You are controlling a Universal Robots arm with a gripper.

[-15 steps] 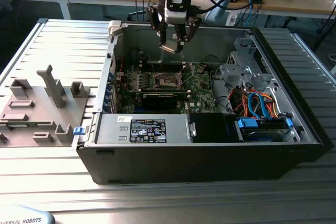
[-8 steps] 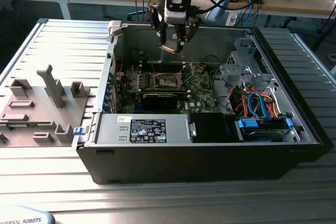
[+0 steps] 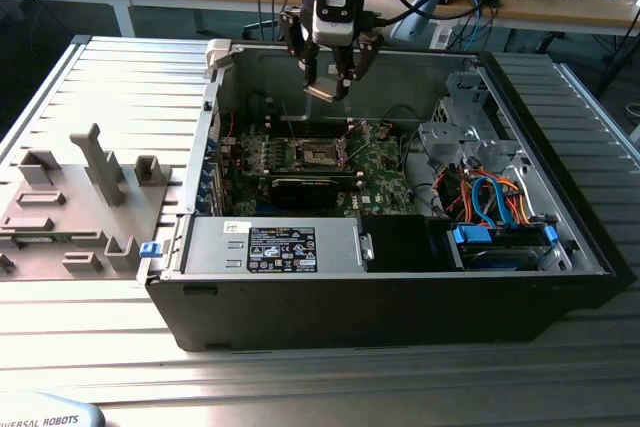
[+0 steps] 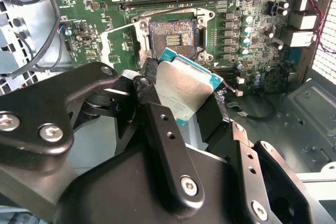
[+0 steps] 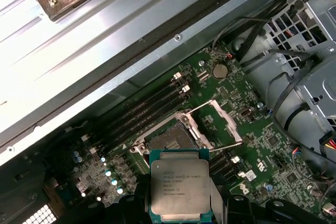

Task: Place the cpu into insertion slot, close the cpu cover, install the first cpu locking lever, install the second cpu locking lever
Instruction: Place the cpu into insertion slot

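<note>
The small, flat, square cpu (image 5: 179, 184) with its dull silver-grey metal top sat clamped by its edges between the fingers of the black gripper (image 3: 328, 87). It was held in the air above the open black computer case (image 3: 400, 297). Below it, apart from the chip, the square dark insertion slot (image 4: 173, 36) with a silvery rim lay bare on the green circuit board (image 5: 239, 95).

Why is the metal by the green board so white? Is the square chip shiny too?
In the first wrist view, light glares off the pale ribbed metal surface, whitening it, while the flat square silver-topped cpu looks evenly lit; in the second wrist view its top carries a soft sheen.
</note>
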